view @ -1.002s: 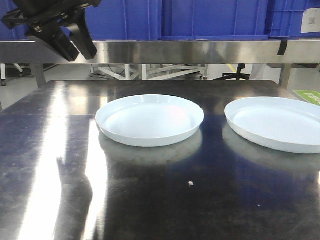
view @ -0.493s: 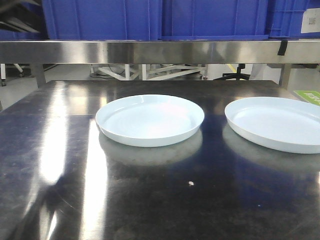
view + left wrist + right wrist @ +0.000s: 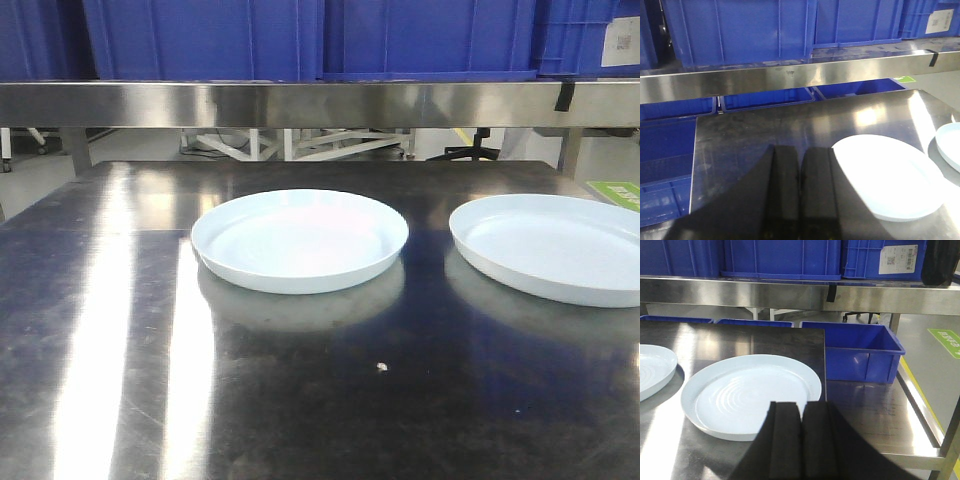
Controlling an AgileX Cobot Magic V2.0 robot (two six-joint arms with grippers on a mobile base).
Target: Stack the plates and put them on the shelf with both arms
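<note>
Exterior front-facing, 2 plates [image 3: 300,240] lying apart — left pincer [image 3: 800,152], right pincer [image 3: 801,407] both pressed together

Ahead of the black right gripper [image 3: 801,412], a glossy white plate [image 3: 740,390] marked with faint concentric rings is seen. The surface [image 3: 300,400] is dark, reflective steel; the shelf [image 3: 300,103] is brushed silver, the crates [image 3: 250,40] beyond blue.

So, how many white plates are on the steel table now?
2. The first plate lies near the middle of the table; the second plate lies apart to its right, cut off by the front view's edge. They are not stacked. No others show.
</note>
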